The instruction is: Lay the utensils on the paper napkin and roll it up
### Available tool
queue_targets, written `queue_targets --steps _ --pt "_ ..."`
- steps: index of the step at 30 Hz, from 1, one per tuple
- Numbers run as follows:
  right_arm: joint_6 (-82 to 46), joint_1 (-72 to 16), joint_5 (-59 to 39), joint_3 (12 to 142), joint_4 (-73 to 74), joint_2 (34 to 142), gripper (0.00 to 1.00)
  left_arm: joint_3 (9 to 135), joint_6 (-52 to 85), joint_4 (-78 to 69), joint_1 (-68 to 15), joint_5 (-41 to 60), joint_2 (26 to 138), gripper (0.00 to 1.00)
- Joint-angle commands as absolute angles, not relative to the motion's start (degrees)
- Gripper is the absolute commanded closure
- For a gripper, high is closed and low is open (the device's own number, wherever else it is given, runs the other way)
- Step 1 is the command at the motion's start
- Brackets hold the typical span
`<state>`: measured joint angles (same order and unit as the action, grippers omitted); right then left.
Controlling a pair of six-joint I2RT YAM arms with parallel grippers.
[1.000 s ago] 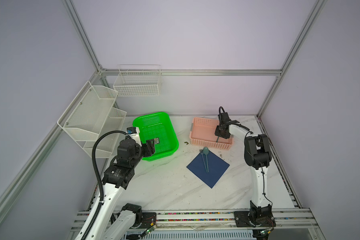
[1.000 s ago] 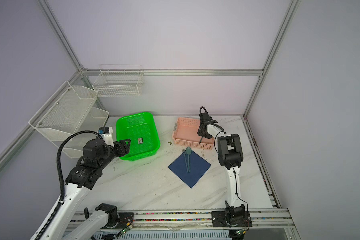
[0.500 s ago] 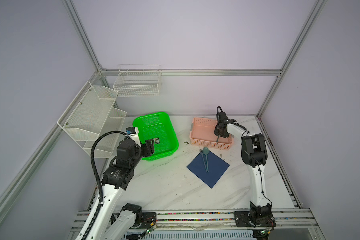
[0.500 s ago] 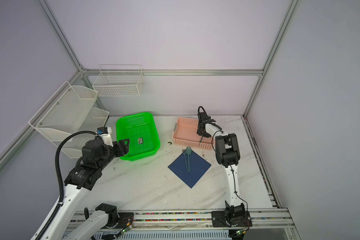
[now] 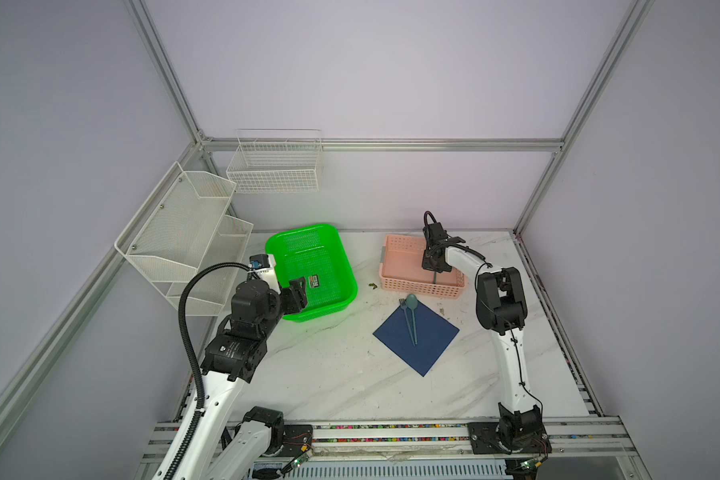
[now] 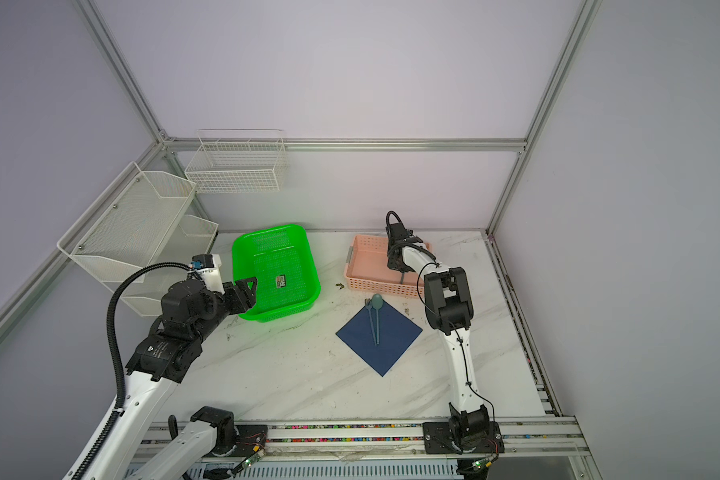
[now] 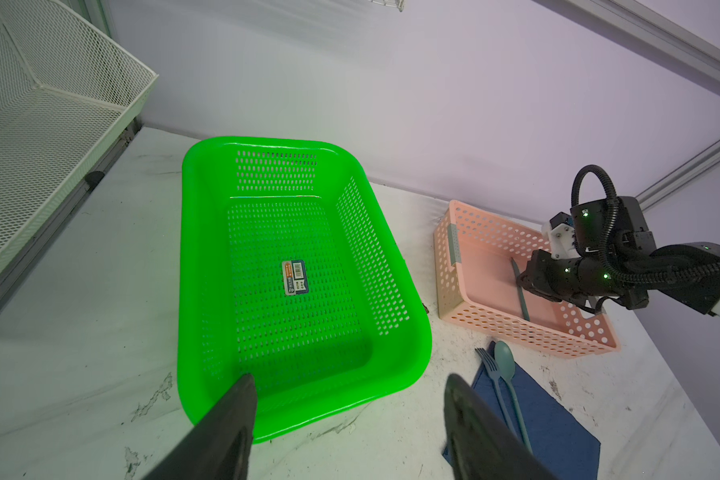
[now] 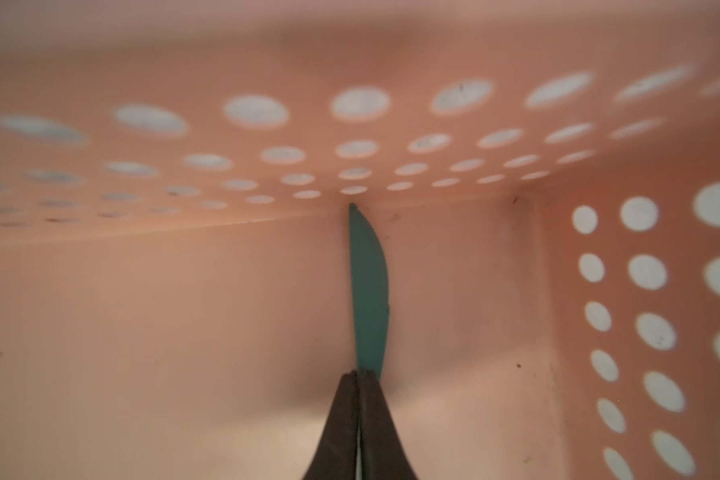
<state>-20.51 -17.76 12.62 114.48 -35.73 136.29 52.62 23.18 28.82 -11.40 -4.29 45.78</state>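
The navy paper napkin lies flat as a diamond on the marble table, and it shows in both top views. On its far corner lie a teal fork and a teal spoon, side by side. A third teal utensil, a knife, lies on the floor of the pink basket. My right gripper is down inside that basket and shut on the knife's handle end. My left gripper hovers open and empty at the near edge of the green basket.
A small printed card lies in the green basket. White wire racks hang on the left wall and back wall. The pink basket's perforated walls stand close around my right gripper. Bare marble lies in front of the napkin.
My right gripper's jaws have closed onto the knife in the pink basket, and that arm shifted slightly. The left arm has not moved.
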Motion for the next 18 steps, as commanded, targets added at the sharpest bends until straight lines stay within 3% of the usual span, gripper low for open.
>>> queue_targets --steps 1,9,12,18 --pt "-19.05 -19.85 15.59 117.41 -40.03 132.00 0.94 51.92 22.24 28.31 -11.60 -4.64 45.09 0.30" --pt "-17.51 -21.59 17.09 110.86 -37.72 121.87 0.92 51.89 22.58 28.21 -11.60 -4.11 45.61 0.30" --pt "-16.60 -21.06 18.21 109.09 -37.20 121.93 0.75 51.95 22.83 27.93 -11.61 -3.50 46.08 0.30" --pt "-18.10 -17.67 13.40 108.41 -37.97 126.63 0.70 51.71 23.38 27.72 -11.60 -2.63 46.00 0.30"
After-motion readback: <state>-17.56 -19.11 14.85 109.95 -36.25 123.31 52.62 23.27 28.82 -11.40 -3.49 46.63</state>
